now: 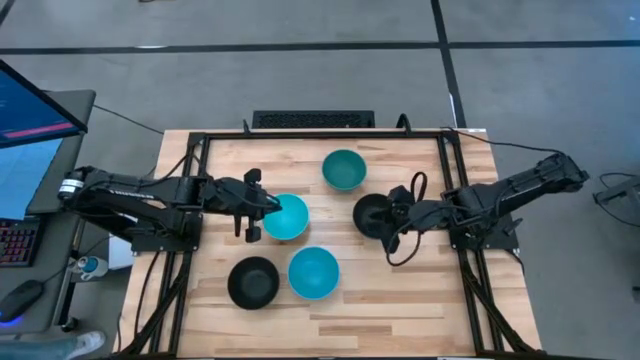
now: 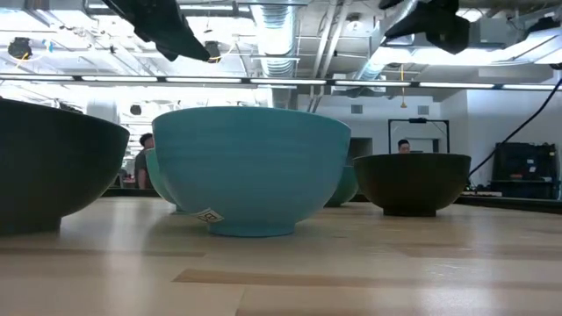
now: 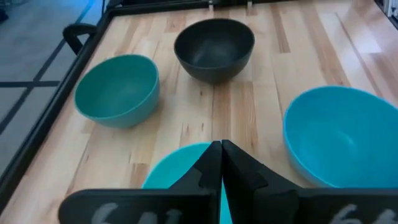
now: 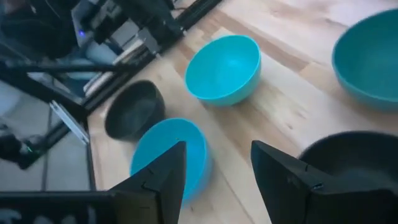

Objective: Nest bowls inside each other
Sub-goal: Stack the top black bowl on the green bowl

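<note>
Five bowls stand upright on their bases on the wooden table. The teal-green bowl (image 1: 343, 169) is farthest back. One cyan bowl (image 1: 286, 217) is in the middle and the other cyan bowl (image 1: 313, 272) is nearer. One black bowl (image 1: 253, 282) is near-left and the other black bowl (image 1: 373, 215) is on the right. My left gripper (image 1: 268, 207) is shut and hovers over the middle cyan bowl's left rim (image 3: 177, 165). My right gripper (image 4: 217, 168) is open above the right black bowl's (image 4: 354, 158) right side. In the low view both arms hang high above the bowls.
A black metal frame (image 1: 196, 190) runs along the table's left, far and right sides. The bowls crowd the middle of the table. Bare wood (image 1: 330, 325) lies along the near edge. A monitor (image 1: 30, 100) and a keyboard stand off the table's left. People show far back in the low view.
</note>
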Available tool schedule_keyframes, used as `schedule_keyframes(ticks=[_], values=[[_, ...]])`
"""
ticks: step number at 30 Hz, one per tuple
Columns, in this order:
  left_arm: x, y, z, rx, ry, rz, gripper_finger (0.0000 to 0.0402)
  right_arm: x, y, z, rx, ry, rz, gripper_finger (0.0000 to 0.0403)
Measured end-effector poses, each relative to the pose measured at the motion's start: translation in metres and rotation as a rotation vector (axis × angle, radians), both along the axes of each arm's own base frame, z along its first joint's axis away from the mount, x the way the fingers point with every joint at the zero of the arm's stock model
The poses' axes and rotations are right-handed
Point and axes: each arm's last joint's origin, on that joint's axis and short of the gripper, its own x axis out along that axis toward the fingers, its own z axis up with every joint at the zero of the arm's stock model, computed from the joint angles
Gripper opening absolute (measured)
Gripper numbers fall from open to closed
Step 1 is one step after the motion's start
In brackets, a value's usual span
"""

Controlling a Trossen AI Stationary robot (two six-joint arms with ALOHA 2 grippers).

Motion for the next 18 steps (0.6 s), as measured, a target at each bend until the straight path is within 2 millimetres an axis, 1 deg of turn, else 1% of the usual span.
schedule_keyframes(ticks=[2,5,7,10,13,15,18], values=[[0.000,0.001,-0.001,-0.001,0.006,0.003,0.0002,0.008,0.002,-0.001,0.018,-0.036,-0.017,0.0203],[0.000,0.001,0.000,-0.009,0.002,0.007,0.0002,0.017,0.001,-0.009,-0.105,0.005,0.028,0.0199],[0.000,0.001,0.000,-0.015,0.001,0.010,0.0002,0.020,-0.002,-0.013,-0.124,0.029,0.015,0.0193],[0.000,0.001,0.000,-0.016,0.001,0.011,0.0002,0.022,-0.006,-0.012,-0.124,0.031,0.006,0.0185],[0.000,0.001,0.000,-0.023,0.000,0.015,0.0002,0.019,-0.006,-0.006,-0.138,0.017,0.048,0.0176],[0.000,0.001,0.000,-0.023,0.000,0.015,0.0002,0.015,-0.007,-0.004,-0.109,0.026,0.025,0.0165],[0.000,0.001,0.000,-0.024,0.000,0.015,0.0002,0.005,-0.009,-0.008,-0.046,0.117,0.033,0.0143]])
